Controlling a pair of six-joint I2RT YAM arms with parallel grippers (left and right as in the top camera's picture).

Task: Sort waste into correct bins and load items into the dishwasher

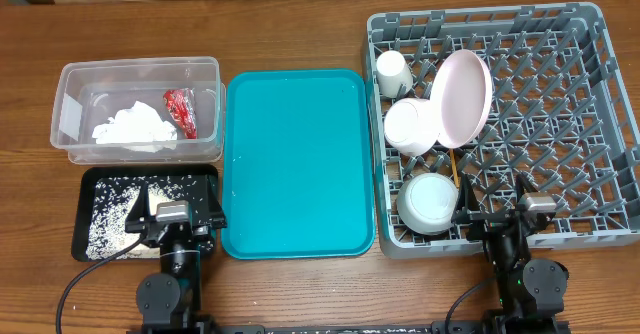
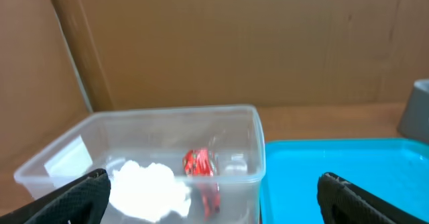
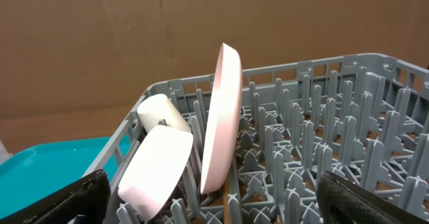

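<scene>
**Waste**
- Crumpled shiny red wrapper (image 1: pixel 181 112) and crumpled white paper tissue (image 1: pixel 132 127): you find both inside the clear rectangular plastic tub (image 1: pixel 68 82), at the table's far left.
- Loose white rice grains (image 1: pixel 110 216): scattered in the shallow black rectangular tray (image 1: pixel 92 177), at the table's near-left edge.

**Dishes, all in the large square grey plastic rack (image 1: pixel 600 124) on the table's right side**
- Small cream cup (image 1: pixel 393 74): far-left corner, on its side.
- Round pale pink plate (image 1: pixel 462 96): on edge between pegs, just beside the cup.
- Pinkish-white bowl (image 1: pixel 412 126): tipped against the plate's near side.
- Grey-white bowl (image 1: pixel 430 204): near-left corner.
- Thin wooden chopsticks (image 1: pixel 455 166): partly hidden between the two bowls.

**Other**
- Large teal serving tray (image 1: pixel 297 164): middle of the table, carrying nothing you can pick.

**Arms**
- Left gripper (image 1: pixel 176 214): jaws wide, holding nothing, over the black tray's far half.
- Right gripper (image 1: pixel 510 219): jaws wide, holding nothing, at the rack's near edge.

**Step**
Sorting and loading look finished. Your next move calls only for checking for stray grains.
</scene>
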